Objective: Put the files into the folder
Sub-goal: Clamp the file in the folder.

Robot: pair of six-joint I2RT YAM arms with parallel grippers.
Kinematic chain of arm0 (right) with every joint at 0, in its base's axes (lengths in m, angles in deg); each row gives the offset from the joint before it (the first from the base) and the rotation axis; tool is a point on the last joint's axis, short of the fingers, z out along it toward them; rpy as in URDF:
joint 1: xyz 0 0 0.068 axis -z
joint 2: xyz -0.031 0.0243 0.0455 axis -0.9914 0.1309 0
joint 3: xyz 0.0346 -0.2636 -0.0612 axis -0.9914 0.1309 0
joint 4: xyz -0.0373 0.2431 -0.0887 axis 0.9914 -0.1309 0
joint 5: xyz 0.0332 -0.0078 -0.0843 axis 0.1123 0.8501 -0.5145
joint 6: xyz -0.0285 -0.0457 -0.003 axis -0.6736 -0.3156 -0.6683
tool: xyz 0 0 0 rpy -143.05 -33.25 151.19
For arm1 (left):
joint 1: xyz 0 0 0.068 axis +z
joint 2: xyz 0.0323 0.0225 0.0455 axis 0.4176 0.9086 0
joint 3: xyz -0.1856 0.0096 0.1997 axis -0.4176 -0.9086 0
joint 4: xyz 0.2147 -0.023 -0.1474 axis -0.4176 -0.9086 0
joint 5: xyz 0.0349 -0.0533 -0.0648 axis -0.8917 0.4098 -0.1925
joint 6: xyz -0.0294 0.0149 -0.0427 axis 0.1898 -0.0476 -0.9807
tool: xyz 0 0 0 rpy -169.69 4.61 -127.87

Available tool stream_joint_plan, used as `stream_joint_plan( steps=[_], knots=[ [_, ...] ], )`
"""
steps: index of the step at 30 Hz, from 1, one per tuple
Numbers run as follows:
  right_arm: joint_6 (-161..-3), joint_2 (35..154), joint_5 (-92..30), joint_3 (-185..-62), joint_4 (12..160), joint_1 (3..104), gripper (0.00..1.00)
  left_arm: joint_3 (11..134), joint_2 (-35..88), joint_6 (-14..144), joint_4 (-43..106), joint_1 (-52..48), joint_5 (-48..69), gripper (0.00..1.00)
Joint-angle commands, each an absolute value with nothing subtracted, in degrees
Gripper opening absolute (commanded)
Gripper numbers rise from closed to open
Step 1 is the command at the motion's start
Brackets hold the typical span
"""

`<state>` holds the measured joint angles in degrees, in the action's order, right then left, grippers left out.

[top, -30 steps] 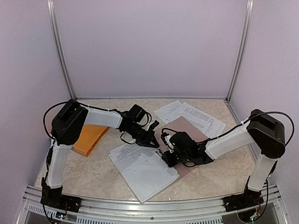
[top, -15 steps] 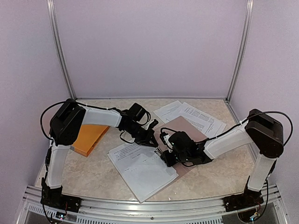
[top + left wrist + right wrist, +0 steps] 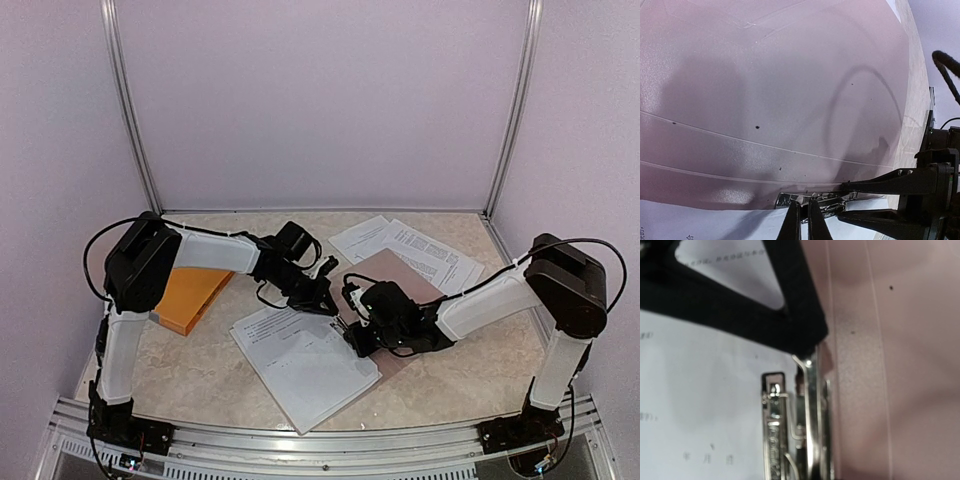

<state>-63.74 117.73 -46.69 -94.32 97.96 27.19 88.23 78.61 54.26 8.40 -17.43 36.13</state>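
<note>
Silver metal clip (image 3: 790,430) on the pink plastic folder (image 3: 790,75) could snap back if my part-open right tool (image 3: 841,203), straddling it, slips. I cannot tell if it grips. My left tool (image 3: 801,225) is pinched shut on the clip's lever.

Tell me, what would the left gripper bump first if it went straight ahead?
Probably the metal clip, right at the tips of the shut left gripper, with the pink folder just beyond; depth is hard to judge.

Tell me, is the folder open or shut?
Open: the folder lies spread flat, its pink inner face and metal clip exposed in both wrist views.
</note>
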Motion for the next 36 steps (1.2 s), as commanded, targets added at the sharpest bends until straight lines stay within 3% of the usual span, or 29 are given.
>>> stream_joint_plan(
  steps=[1,26,36],
  knots=[
    [-62.75,124.57,-47.41,-92.14,85.02,28.59,0.20,82.05,84.99,55.51,-7.03,-20.30,29.24,0.00],
    [-62.83,125.11,-47.22,-92.77,84.32,28.80,0.20,82.88,91.69,56.90,-9.29,-19.26,28.81,0.00],
    [-62.67,126.09,-47.23,-93.20,83.84,28.86,0.20,80.23,88.43,56.63,-6.22,-19.26,29.75,0.00]
  ],
)
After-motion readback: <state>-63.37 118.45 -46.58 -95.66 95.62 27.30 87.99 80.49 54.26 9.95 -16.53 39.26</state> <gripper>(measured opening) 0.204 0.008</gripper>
